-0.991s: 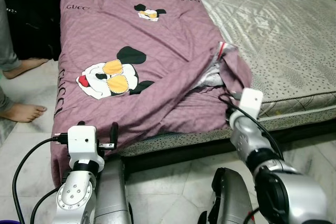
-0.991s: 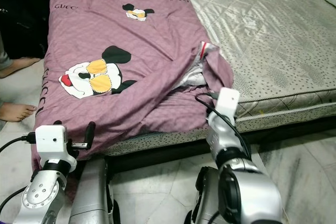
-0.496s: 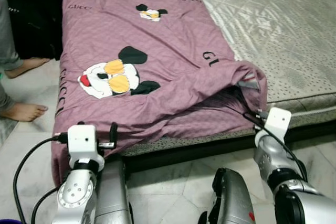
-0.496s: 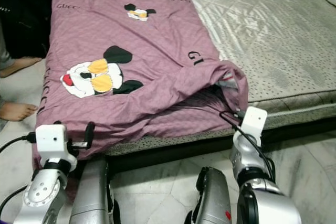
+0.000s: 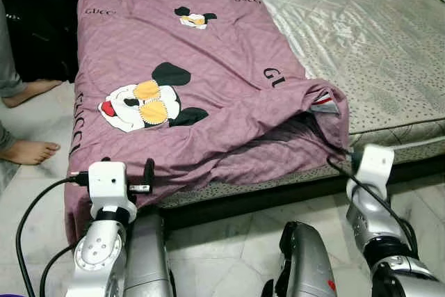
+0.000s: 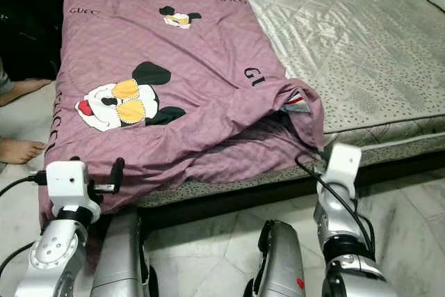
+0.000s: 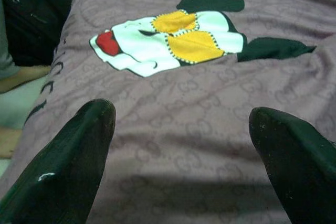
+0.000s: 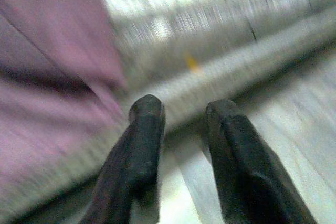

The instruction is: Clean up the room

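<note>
The left eye view looks down over a low bed whose pale quilted mattress (image 5: 375, 26) carries a mauve blanket (image 5: 208, 67) printed with cartoon faces and lettering. The blanket covers the mattress's left half and hangs over its left edge and part of the near edge; toward the middle of the near edge its corner is folded back on itself, showing a striped label and a dark hollow beneath the fold. Pale marble floor (image 5: 229, 234) runs along the near side of the bed. At the left edge of the bed a person's bare feet (image 5: 28, 151) stand on the floor beside something dark. The left gripper (image 7: 181, 150) is held at the blanket's near left corner, fingers spread wide with nothing between them. The right gripper (image 8: 181, 129) points at the mattress's near edge just beside the folded corner, its fingers a small gap apart and empty.
</note>
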